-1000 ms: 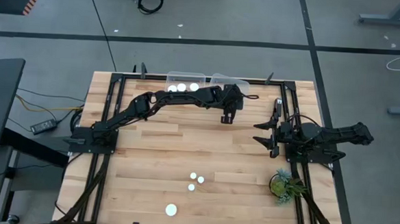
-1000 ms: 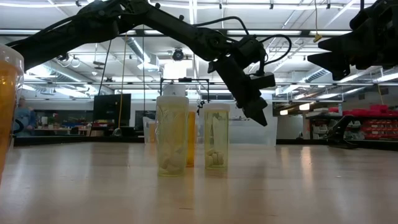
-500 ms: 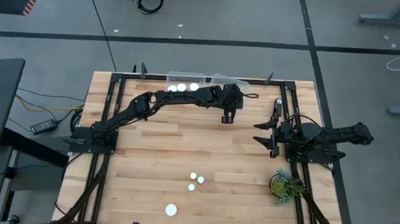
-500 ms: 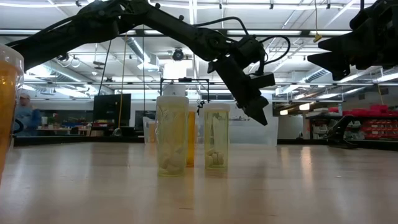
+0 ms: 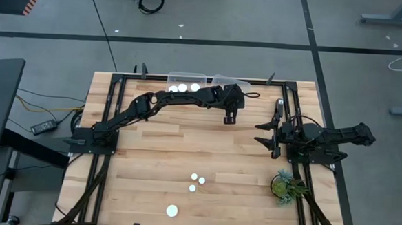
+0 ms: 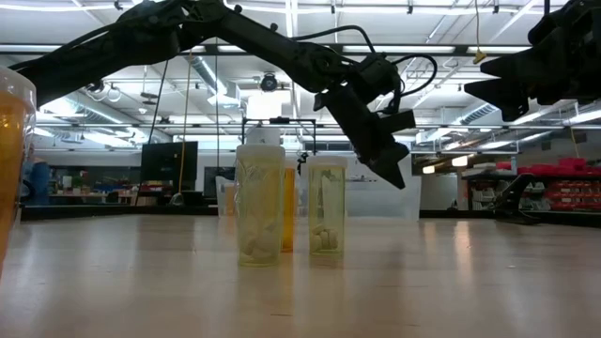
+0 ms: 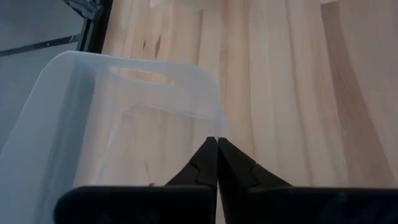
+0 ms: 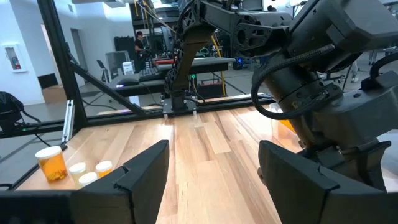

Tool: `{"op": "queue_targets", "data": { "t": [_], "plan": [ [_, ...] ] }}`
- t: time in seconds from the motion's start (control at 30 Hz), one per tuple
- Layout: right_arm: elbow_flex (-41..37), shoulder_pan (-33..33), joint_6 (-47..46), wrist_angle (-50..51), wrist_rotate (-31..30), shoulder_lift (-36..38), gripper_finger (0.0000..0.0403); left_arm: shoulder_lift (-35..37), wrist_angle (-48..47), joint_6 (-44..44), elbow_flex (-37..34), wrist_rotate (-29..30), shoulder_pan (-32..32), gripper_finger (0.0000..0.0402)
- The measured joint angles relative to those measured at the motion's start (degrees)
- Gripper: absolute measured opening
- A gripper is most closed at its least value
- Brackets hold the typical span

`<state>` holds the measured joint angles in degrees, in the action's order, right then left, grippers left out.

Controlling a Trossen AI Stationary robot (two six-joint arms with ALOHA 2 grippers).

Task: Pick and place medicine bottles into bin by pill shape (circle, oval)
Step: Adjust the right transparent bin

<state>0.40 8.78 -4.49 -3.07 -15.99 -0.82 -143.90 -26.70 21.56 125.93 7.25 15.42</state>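
The wooden table (image 5: 151, 151) carries everything, with two clear bins at its far edge. The left bin (image 5: 187, 78) holds white-capped bottles; the right bin (image 5: 231, 82) is see-through and, from the left wrist view, looks empty, though its wall blurs what lies inside.

The left arm reaches from the left edge across to the far edge, and its left gripper (image 5: 228, 117) hangs at the right bin. Its fingers are closed on the bin's thin wall. The right gripper (image 5: 267, 133) waits near the right edge, jaws spread wide and holding nothing. A small green plant (image 5: 285, 184) sits by the near right corner.

The medicine bottles left to sort stand upright toward the near edge: three close together near the middle, and a larger-capped one (image 5: 172, 210) nearer the near edge. In the low view the group (image 6: 282, 205) stands with long axes vertical, caps up.

From the left gripper the group lies well apart, toward the near edge and slightly toward the left edge. The right gripper looks about as near to them, so either arm could make the next pick. A pick would probably come from above, with the jaws closing across the cap.
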Motion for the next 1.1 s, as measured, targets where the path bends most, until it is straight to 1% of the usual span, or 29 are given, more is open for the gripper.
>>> {"op": "queue_targets", "data": {
  "t": [0.2, 0.4, 0.6, 0.8, 0.97, 1.1],
  "plan": [
    [0.0, 0.0, 0.0, 0.0, 0.0, 0.0, 0.0255, 0.0, 1.6, -2.5, 0.0, 0.0, 0.0, 0.0003],
    [0.0, 0.0, 0.0, 0.0, 0.0, 0.0, 0.0255, 0.0, 2.5, -4.5, 0.0, 0.0, 0.0, 0.0011],
    [0.0, 0.0, 0.0, 0.0, 0.0, 0.0, 0.0255, 0.0, 2.6, -5.0, 0.0, 1.2, -0.3, 0.0003],
    [0.0, 0.0, 0.0, 0.0, 0.0, 0.0, 0.0255, 0.0, 2.8, -7.4, 0.0, 2.2, -0.3, 0.0009],
    [0.0, 0.0, 0.0, 0.0, 0.0, 0.0, 0.0255, 0.0, 3.3, -7.5, 0.0, 3.7, -0.4, 0.0003],
    [0.0, 0.0, 0.0, 0.0, 0.0, 0.0, 0.0255, 0.0, 3.8, -7.5, 0.0, 4.5, -0.5, 0.0007]
  ]
}}
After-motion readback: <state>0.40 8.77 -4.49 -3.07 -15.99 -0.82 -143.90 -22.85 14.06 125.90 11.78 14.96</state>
